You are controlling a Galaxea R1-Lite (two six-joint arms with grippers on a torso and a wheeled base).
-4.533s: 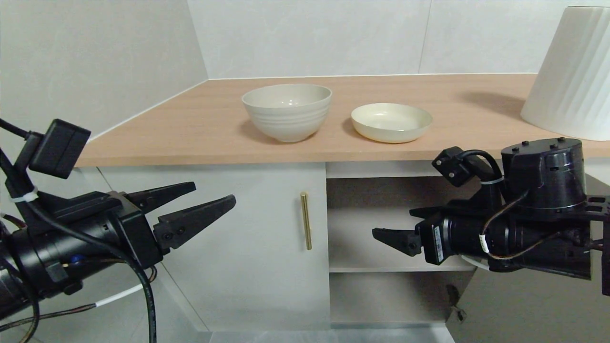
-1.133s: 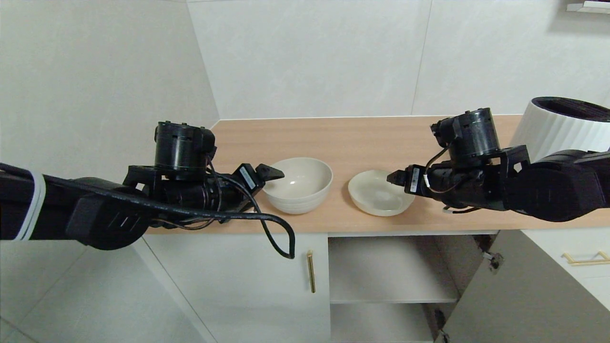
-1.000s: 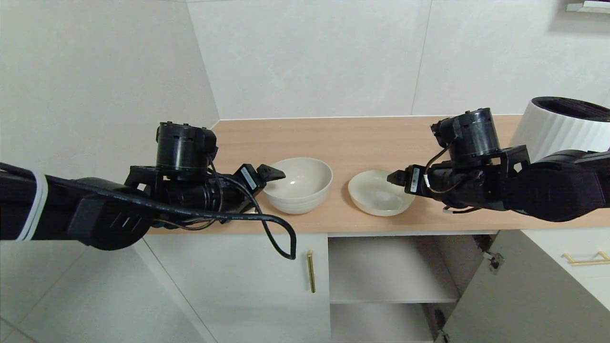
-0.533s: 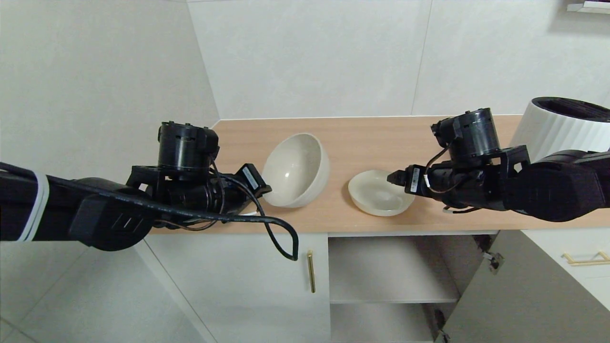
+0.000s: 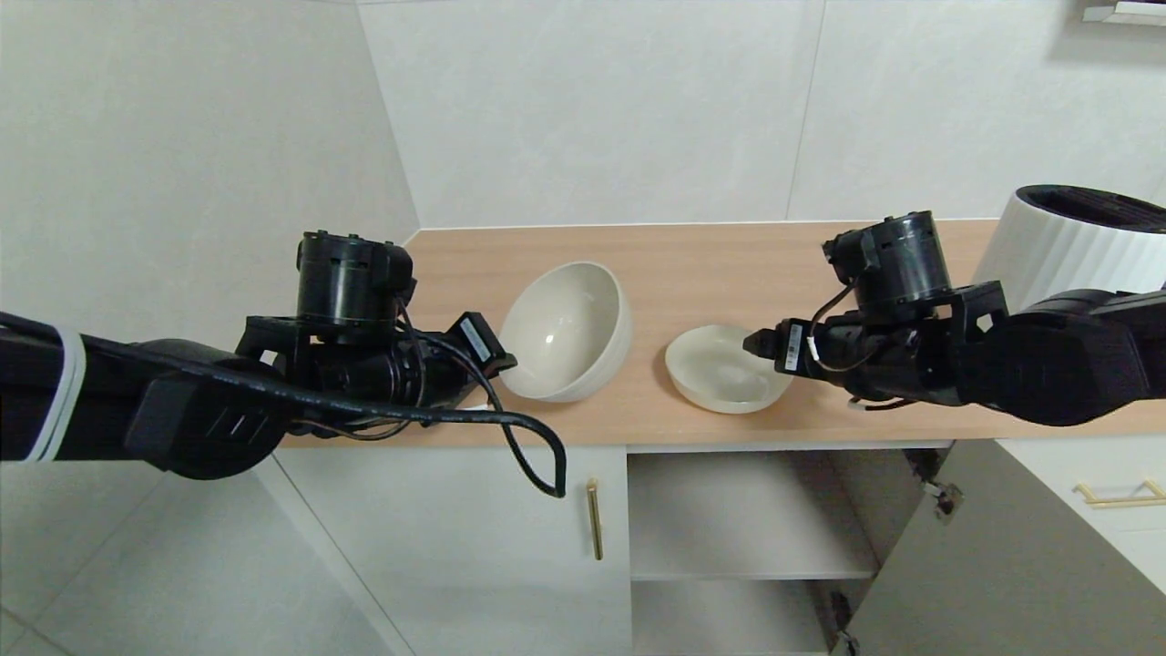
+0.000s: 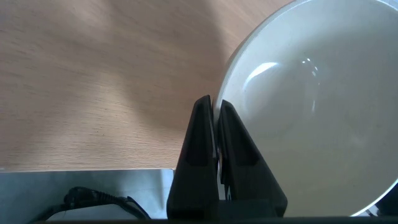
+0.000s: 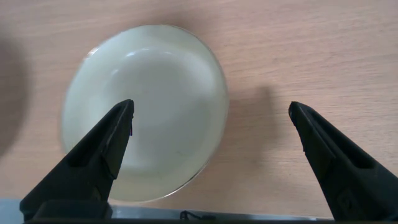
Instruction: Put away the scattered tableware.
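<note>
A robot's left gripper (image 5: 504, 361) is clamping the rim of a deep cream bowl (image 5: 569, 333) on a wooden countertop (image 5: 692, 264).

The bowl is tilting steeply on the left part of the counter, its hollow facing left and up, with the closed jaws pinching its left rim, as the left wrist view (image 6: 214, 104) is showing. Just to its right a shallow cream dish (image 5: 726, 369) is sitting flat; the right gripper (image 7: 211, 107) is hovering at the dish's right side, jaws spread wide. Below, a cabinet (image 5: 742, 519) is standing open; a white ribbed shade (image 5: 1075, 237) is sitting far right.
</note>
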